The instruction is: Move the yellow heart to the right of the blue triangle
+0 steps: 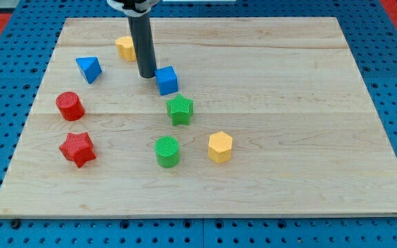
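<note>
The yellow heart [125, 48] lies near the view's top left, partly hidden behind my rod. The blue triangle [88, 69] lies to its lower left. My tip [147, 75] rests on the board just right of and below the yellow heart, close to the left side of a blue cube [167, 80]. The heart is up and to the right of the triangle, with a small gap between them.
A green star [180, 109] sits below the blue cube. A green cylinder [167, 151] and a yellow hexagon [220, 147] lie lower down. A red cylinder [69, 106] and a red star [77, 149] lie at the left. The wooden board [309, 138] sits on a blue pegboard.
</note>
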Controlling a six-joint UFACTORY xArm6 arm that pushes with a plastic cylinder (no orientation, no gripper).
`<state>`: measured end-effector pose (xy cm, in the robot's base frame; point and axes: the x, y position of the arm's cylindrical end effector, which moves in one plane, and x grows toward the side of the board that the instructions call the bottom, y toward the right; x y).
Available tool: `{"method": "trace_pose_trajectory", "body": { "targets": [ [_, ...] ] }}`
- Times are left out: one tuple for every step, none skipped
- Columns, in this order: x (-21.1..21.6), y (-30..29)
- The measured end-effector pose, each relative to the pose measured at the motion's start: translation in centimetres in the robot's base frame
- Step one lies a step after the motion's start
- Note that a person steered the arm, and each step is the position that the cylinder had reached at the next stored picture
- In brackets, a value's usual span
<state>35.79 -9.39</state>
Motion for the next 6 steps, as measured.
{"method": "trace_pose_trajectory", "body": {
  "targets": [
    [-0.8,0.7],
    [-6.2,1.7],
    [-10.6,-1.1],
    [-12.4,-5.3],
    [-9.2,-5.3],
    [-7.9,-5.3]
  ]
}}
